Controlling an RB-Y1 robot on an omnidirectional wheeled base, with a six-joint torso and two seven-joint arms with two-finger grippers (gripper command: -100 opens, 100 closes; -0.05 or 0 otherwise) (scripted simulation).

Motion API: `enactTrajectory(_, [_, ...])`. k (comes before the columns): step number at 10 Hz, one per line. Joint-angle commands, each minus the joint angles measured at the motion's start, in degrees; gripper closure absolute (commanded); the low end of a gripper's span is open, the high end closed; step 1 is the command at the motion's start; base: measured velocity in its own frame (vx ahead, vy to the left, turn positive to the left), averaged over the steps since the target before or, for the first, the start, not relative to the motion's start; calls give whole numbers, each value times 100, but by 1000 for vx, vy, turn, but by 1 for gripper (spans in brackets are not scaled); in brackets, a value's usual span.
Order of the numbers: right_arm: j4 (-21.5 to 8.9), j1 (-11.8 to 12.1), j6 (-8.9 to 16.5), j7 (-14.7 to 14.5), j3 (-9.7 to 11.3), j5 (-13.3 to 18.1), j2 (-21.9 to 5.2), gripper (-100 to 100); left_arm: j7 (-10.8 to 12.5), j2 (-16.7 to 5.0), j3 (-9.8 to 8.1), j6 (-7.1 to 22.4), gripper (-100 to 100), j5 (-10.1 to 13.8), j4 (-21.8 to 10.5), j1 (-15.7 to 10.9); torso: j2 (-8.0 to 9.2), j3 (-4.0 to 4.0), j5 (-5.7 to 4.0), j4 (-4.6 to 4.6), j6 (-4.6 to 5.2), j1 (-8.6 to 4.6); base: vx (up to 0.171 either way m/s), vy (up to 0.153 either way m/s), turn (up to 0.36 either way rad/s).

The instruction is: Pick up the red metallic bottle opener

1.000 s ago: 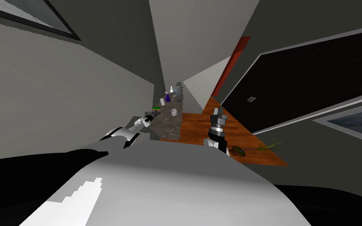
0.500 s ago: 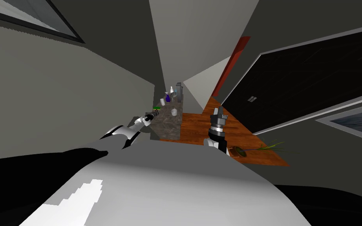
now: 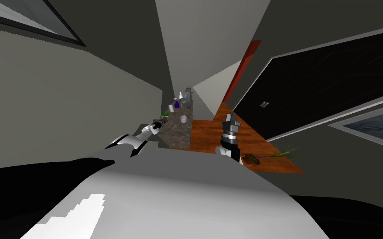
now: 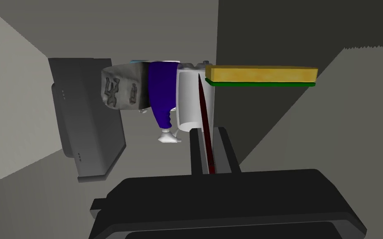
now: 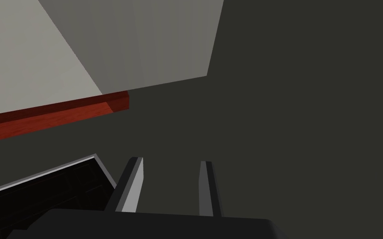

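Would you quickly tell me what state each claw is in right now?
Left claw: closed on the opener.
Right claw: open, holding nothing.

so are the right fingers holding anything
No, the right fingers stand apart with nothing between them.

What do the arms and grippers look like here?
Left arm: glossy white shells with black joints. Right arm: black wrist with a ringed silver collar above a white segment. Left gripper and right gripper: wide black box body with two thin, blade-like jaws, dark in the left wrist view, grey in the right. No cables or markings visible.
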State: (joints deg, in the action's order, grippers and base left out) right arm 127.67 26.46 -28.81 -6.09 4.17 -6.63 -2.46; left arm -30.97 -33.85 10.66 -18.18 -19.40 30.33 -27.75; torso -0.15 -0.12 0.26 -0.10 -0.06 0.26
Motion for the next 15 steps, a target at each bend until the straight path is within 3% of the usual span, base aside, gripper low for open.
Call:
enactTrajectory(1, [0, 0, 0, 0, 0, 0, 0, 0, 77, -29, 19, 125, 100, -8, 286, 157, 0, 0, 0, 0, 0, 0, 14, 5, -2])
enactTrajectory(2, [0, 0, 0, 0, 0, 0, 0, 0, 77, -29, 19, 125, 100, -8, 309, 157, -2, -2, 1, -2, 1, -1, 0, 0, 0])
enactTrajectory(3, [0, 0, 0, 0, 0, 0, 0, 0, 169, -68, -137, 313, 100, -72, 565, 437, 0, -1, -2, -1, 2, -4, 24, 0, -147])
enactTrajectory(5, [0, 0, 0, 0, 0, 0, 0, 0, 169, -68, -137, 313, 100, -72, 682, 630, -20, -22, 12, -23, 2, 8, 27, 12, -32])
enactTrajectory(7, [0, 0, 0, 0, 0, 0, 0, 0, 169, -68, -137, 313, 100, -72, 879, 630, -18, -29, 20, -39, -8, 14, -2, -1, 19])
enactTrajectory(9, [0, 0, 0, 0, 0, 0, 0, 0, 169, -68, -137, 313, 100, -72, 879, 630, -17, -27, 16, -37, -3, 8, -3, -1, -4])
enactTrajectory(10, [0, 0, 0, 0, 0, 0, 0, 0, 261, -106, -294, 501, 100, -136, 1094, 894, -17, -27, 15, -37, -2, 7, 29, 4, -123])
enactTrajectory(13, [0, 0, 0, 0, 0, 0, 0, 0, 261, -106, -294, 501, 100, -136, 1449, 1103, -31, -43, 24, -55, -12, 25, 19, 8, -19])
enactTrajectory(14, [0, 0, 0, 0, 0, 0, 0, 0, 353, -144, -450, 690, 100, -199, 1705, 1405, -27, -40, 23, -53, -8, 24, 13, 8, -122])
enactTrajectory(15, [0, 0, 0, 0, 0, 0, 0, 0, 353, -144, -450, 690, 100, -199, 1973, 1575, -29, -41, 23, -54, -8, 27, 26, 17, -72])
